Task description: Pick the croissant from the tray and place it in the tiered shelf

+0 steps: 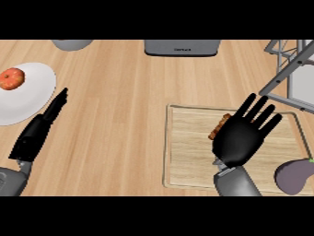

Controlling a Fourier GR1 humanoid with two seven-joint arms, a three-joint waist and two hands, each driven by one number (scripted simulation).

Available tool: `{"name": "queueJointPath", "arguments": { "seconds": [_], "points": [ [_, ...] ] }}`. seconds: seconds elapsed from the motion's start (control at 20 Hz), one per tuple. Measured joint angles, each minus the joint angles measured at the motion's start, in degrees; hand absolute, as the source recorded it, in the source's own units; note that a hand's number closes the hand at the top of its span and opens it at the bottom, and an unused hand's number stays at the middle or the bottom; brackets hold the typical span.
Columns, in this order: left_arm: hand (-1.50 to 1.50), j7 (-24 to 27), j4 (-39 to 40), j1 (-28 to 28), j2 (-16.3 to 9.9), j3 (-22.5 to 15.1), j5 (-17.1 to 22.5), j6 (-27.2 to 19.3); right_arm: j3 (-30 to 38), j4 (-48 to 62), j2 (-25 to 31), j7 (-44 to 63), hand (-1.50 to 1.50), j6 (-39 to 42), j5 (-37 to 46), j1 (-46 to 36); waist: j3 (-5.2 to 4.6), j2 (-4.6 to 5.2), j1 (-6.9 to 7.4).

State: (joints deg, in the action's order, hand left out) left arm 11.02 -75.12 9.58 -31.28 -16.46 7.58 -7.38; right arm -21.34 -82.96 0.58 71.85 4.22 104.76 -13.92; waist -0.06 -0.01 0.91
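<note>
A brown croissant (220,126) lies on the wooden tray (186,152), mostly hidden under my right hand (239,137). That hand hovers over it with fingers straight and spread, open. The grey tiered shelf (302,73) stands at the right rear, just beyond the tray's far corner. My left hand (35,133) rests at the lower left, fingers straight, open and holding nothing.
A purple eggplant (296,174) lies on the tray's near right corner. A white plate (23,97) with a red apple (12,78) sits at the left. A grey appliance (182,47) and a grey bowl (72,44) stand along the far edge.
</note>
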Motion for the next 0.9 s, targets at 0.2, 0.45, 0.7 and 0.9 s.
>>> {"name": "queueJointPath", "arguments": {
  "seconds": [0.2,0.45,0.7,0.9],
  "points": [
    [0.00,-0.7,-0.8,-0.3,0.6,-0.2,-0.8,-0.3,0.9,1.6,-0.1,0.1,-1.50,-0.2,-0.3,-1.1,-0.03,-0.08,0.14],
    [0.00,-1.1,-1.7,-0.8,0.4,0.4,-1.0,0.3,1.3,1.9,-0.2,0.2,-1.50,-0.6,-0.7,-1.0,-0.10,-0.20,0.20],
    [0.00,-2.2,-2.7,-0.9,0.7,0.8,-1.3,0.5,2.2,2.5,-0.4,0.1,-1.50,-0.9,-0.7,-1.4,-0.16,-0.29,0.10],
    [0.00,-1.5,-2.6,-1.7,1.2,1.0,-2.1,0.2,2.4,3.4,-0.6,0.1,1.50,-1.0,-1.2,-1.3,-0.29,-0.47,0.17]
  ]
}}
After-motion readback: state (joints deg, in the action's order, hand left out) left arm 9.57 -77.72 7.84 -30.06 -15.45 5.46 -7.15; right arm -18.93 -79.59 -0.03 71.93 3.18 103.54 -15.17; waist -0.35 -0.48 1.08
